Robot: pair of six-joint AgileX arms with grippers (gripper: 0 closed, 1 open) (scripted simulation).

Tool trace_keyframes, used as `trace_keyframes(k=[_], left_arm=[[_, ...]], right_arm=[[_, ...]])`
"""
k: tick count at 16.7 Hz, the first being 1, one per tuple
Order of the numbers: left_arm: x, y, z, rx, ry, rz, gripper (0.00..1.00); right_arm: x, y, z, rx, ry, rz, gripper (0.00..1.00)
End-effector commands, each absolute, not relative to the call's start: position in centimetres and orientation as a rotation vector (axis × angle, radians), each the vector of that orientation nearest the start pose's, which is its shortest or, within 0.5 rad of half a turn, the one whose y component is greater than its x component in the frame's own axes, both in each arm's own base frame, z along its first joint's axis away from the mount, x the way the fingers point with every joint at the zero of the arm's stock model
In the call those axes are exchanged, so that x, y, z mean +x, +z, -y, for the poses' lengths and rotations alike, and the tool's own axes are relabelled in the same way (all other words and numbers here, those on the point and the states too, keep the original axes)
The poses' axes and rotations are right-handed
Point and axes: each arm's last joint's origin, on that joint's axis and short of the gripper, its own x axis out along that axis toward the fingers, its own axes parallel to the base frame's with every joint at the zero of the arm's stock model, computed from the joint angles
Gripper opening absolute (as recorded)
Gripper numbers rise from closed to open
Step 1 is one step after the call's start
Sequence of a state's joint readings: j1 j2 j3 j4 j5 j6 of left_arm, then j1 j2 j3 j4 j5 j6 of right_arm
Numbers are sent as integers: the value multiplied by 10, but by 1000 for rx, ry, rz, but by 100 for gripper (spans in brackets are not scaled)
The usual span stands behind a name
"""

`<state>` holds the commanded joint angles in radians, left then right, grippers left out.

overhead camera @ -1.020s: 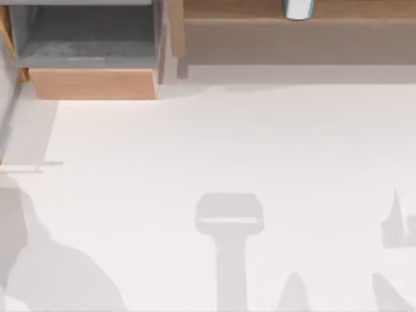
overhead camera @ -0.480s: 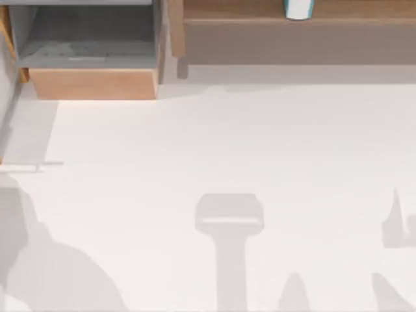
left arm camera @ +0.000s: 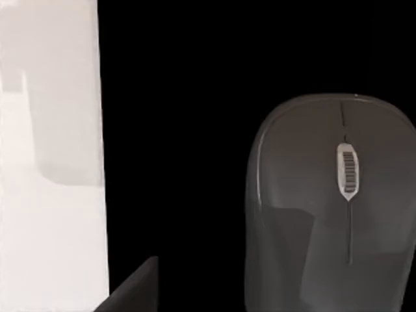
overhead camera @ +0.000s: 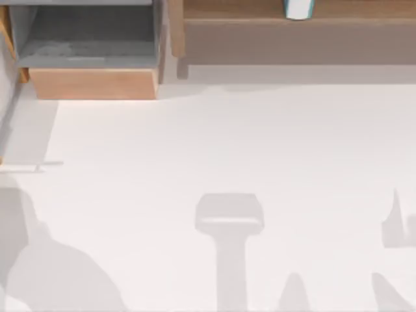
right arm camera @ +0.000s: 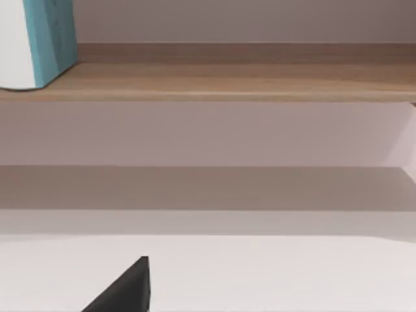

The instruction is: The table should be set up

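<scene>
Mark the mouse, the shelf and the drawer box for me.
Grey mouse (left arm camera: 325, 208), left wrist view: its top shell.
Wooden shelf (right arm camera: 227, 81), right wrist view: top board.
Wooden-fronted box (overhead camera: 94, 83), top view: front panel.

A long wooden shelf (right arm camera: 227, 81) runs above the white bench (right arm camera: 273, 273). A white and teal container (right arm camera: 36, 42) stands on the shelf at one end.
</scene>
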<state>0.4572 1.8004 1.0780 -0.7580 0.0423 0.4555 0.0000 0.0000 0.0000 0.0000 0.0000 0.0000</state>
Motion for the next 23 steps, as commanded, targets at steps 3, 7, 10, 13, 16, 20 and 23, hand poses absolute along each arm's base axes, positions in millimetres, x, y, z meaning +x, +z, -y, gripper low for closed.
trace_keyframes(k=[3, 7, 10, 13, 16, 20, 23], left_arm=[[285, 141, -142, -2, 8, -1462, 100], [282, 139, -154, 15, 12, -1349, 100], [278, 134, -169, 64, 10, -1199, 100], [271, 127, -184, 162, 3, -1023, 100], [263, 117, -197, 315, -9, -840, 100], [250, 102, -205, 588, -26, -611, 100], [240, 94, -204, 826, -35, -454, 100]], right_arm=[[106, 160, 1, 0, 0, 0, 100], [106, 160, 1, 0, 0, 0, 100], [106, 160, 1, 0, 0, 0, 100], [106, 160, 1, 0, 0, 0, 100], [106, 160, 1, 0, 0, 0, 100], [106, 160, 1, 0, 0, 0, 100], [106, 160, 1, 0, 0, 0, 100]])
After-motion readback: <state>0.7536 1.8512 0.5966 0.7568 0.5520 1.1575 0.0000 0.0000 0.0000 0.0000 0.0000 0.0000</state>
